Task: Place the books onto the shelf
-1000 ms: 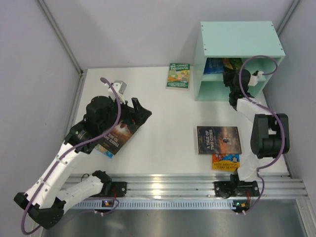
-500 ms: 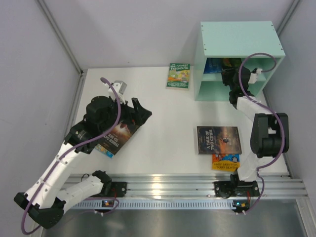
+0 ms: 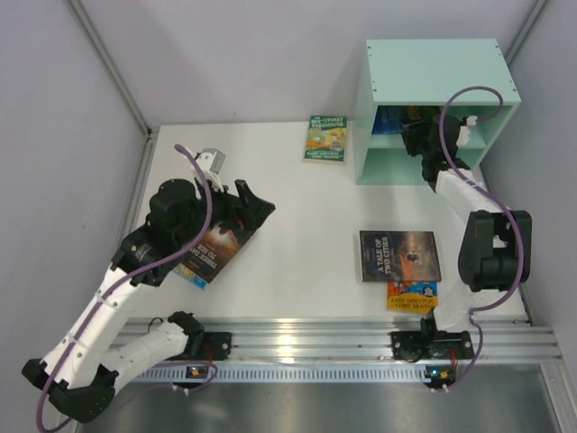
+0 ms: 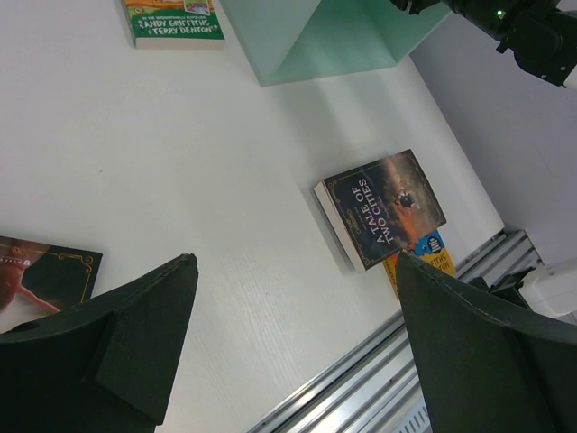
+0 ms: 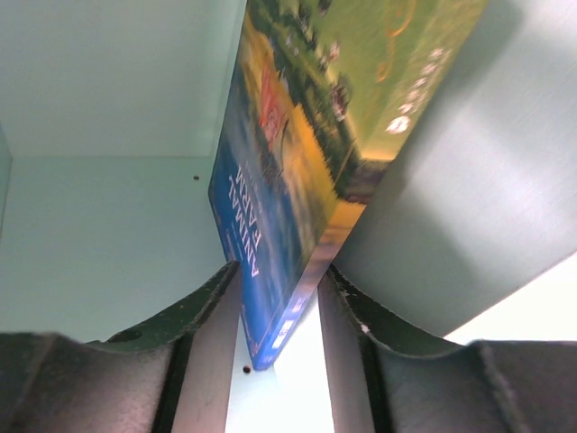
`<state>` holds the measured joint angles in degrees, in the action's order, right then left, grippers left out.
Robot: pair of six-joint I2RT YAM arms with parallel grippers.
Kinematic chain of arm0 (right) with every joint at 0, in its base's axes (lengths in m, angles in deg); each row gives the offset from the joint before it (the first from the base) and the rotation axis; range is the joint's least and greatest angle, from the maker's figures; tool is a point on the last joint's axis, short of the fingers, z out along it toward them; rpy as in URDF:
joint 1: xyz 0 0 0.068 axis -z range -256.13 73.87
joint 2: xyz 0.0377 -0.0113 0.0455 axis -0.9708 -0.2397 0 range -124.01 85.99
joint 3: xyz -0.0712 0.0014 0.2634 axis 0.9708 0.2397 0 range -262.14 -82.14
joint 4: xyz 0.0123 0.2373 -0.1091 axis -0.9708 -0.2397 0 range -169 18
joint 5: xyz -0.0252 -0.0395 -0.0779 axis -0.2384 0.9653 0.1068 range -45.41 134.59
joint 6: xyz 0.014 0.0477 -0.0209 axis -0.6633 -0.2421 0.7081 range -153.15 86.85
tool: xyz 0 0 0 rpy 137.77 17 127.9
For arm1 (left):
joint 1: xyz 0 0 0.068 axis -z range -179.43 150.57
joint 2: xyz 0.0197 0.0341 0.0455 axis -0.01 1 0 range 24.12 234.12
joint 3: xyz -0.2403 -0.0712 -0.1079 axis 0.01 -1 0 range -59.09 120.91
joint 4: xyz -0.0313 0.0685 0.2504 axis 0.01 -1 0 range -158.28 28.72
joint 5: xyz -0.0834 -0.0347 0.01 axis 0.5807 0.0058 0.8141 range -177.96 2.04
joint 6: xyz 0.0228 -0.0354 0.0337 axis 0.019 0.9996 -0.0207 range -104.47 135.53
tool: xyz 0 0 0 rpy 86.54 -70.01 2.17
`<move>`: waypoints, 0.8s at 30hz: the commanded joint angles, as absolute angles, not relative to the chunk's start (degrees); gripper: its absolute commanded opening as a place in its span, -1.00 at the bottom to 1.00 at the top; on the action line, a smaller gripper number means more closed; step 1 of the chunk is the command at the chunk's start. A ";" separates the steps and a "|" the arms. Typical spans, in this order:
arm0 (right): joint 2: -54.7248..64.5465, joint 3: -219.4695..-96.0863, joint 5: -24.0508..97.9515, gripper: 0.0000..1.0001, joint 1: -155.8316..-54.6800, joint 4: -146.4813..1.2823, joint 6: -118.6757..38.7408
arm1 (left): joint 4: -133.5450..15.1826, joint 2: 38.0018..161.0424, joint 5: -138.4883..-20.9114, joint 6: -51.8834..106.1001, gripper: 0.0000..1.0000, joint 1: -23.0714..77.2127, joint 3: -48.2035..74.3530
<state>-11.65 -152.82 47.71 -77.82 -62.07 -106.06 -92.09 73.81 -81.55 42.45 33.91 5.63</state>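
Observation:
The mint-green shelf (image 3: 433, 72) stands at the back right. My right gripper (image 3: 416, 135) reaches into its upper compartment. Its jaws are open around the lower corner of the blue landscape book (image 5: 288, 180), with a gap on the right side. That book stands tilted, leaning against the shelf wall (image 5: 469, 225). A green book (image 3: 325, 138) lies left of the shelf. A dark navy book (image 3: 399, 255) lies over an orange-yellow one (image 3: 412, 296) at the front right. My left gripper (image 3: 257, 200) hangs open and empty above the table, beside a dark brown book (image 3: 216, 248) lying on a light blue one (image 3: 191, 276).
Grey enclosure walls close in the table on the left, the back and the right. An aluminium rail (image 3: 315, 338) runs along the near edge. In the left wrist view the dark navy book (image 4: 383, 207) lies ahead of the fingers, near the rail.
My right gripper's jaws have parted from the blue landscape book, which now leans in the upper compartment. The left arm has shifted slightly and stays open.

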 commanded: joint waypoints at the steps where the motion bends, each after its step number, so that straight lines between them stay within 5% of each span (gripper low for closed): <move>1: -9.02 -155.18 45.47 -0.18 -77.97 -66.81 -103.73 | -89.67 72.98 -82.07 42.42 0.91 33.79 6.12; 24: 5.91 -144.92 36.43 0.09 -74.46 -74.26 -102.24 | -92.40 73.16 -83.65 41.63 0.92 33.79 7.17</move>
<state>0.74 -147.77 39.77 -76.38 -70.27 -103.85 -92.64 73.74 -82.94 42.40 33.91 5.63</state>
